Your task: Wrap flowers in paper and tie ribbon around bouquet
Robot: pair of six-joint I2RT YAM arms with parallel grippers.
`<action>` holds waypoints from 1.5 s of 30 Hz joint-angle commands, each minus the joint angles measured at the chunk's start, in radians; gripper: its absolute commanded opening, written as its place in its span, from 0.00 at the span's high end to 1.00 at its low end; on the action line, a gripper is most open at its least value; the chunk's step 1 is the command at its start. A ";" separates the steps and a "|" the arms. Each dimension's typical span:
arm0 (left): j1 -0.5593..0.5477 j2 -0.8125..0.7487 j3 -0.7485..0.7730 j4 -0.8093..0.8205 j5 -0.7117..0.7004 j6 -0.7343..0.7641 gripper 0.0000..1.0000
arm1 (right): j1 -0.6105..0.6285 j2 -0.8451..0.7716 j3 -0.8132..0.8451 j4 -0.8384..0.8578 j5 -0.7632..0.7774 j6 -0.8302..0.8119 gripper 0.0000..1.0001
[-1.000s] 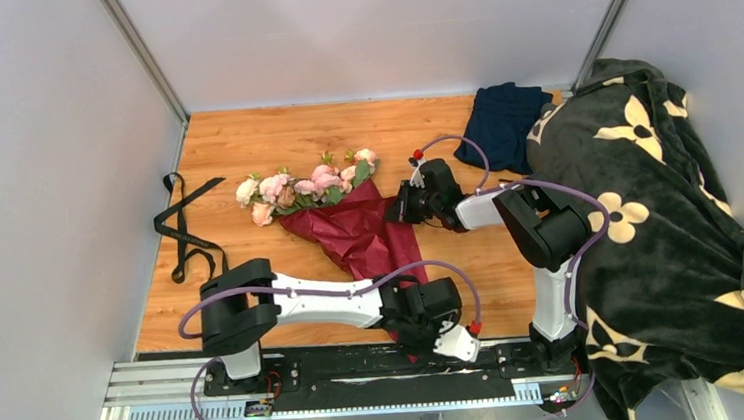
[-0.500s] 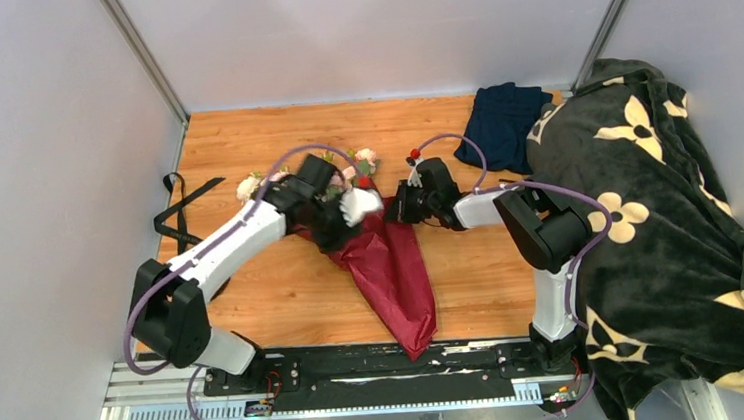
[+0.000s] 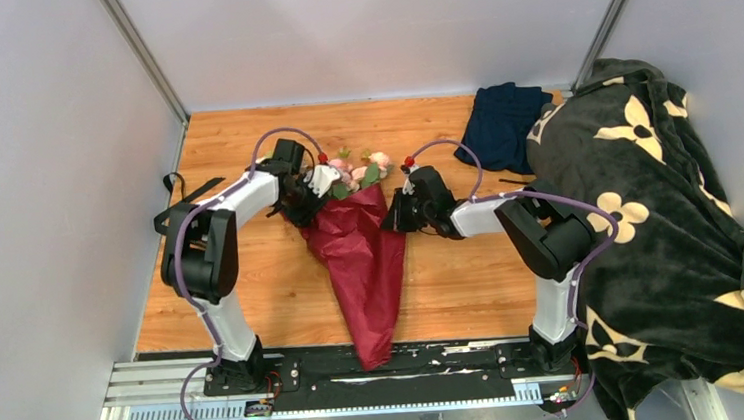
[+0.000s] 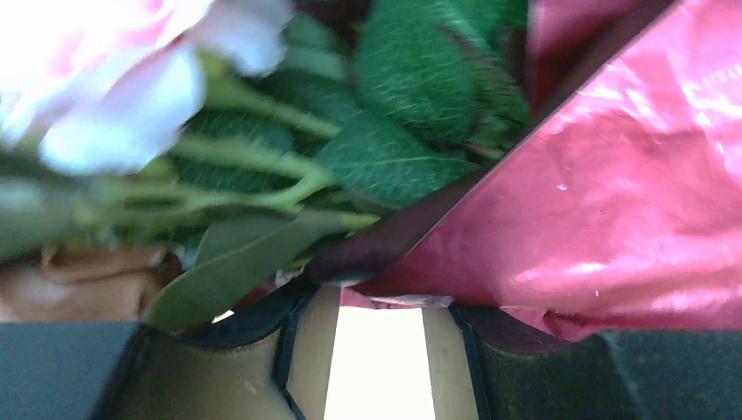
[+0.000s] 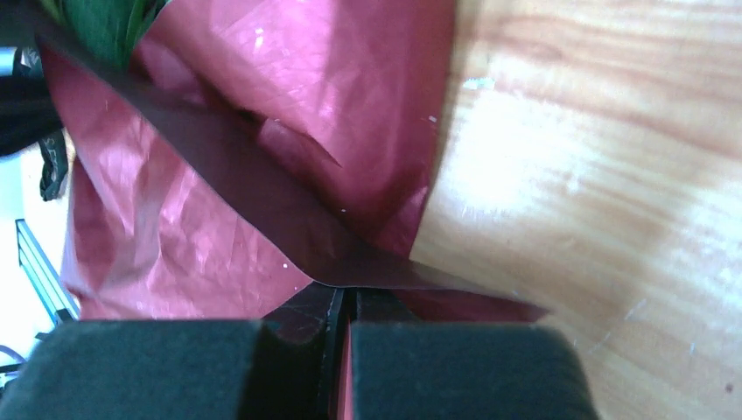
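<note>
Left gripper (image 3: 303, 205) has swung to the frame's upper middle, jaws apart at the flowers (image 3: 358, 174); right gripper (image 3: 394, 216) pinches paper (image 3: 362, 261).

Right pincer (image 5: 343, 322) tight on paper (image 5: 350, 105) edge

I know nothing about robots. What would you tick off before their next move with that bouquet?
1. Right end effector holds the paper: ok, shut on its edge.
2. Left end effector has a grip: not ok, its jaws stand apart, with the paper edge and leaves at its tips.
3. Flowers inside the wrap: ok, blooms and leaves show at the cone's wide end.
4. Ribbon tied on: not ok, it lies on the table to the left, apart from the bouquet.
5. Ribbon free to pick up: cannot tell, the left arm hides part of it.
</note>
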 commanded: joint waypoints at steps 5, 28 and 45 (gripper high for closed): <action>0.011 0.130 0.233 0.173 -0.069 -0.069 0.49 | 0.037 -0.043 -0.054 -0.126 0.064 -0.044 0.96; -0.538 -0.213 -0.262 0.127 -0.118 -0.009 0.26 | 0.039 -0.118 0.007 -0.221 0.063 -0.179 0.65; -0.538 -0.152 -0.355 0.206 -0.048 -0.030 0.26 | -0.012 -0.018 0.213 -0.483 0.109 -0.360 0.40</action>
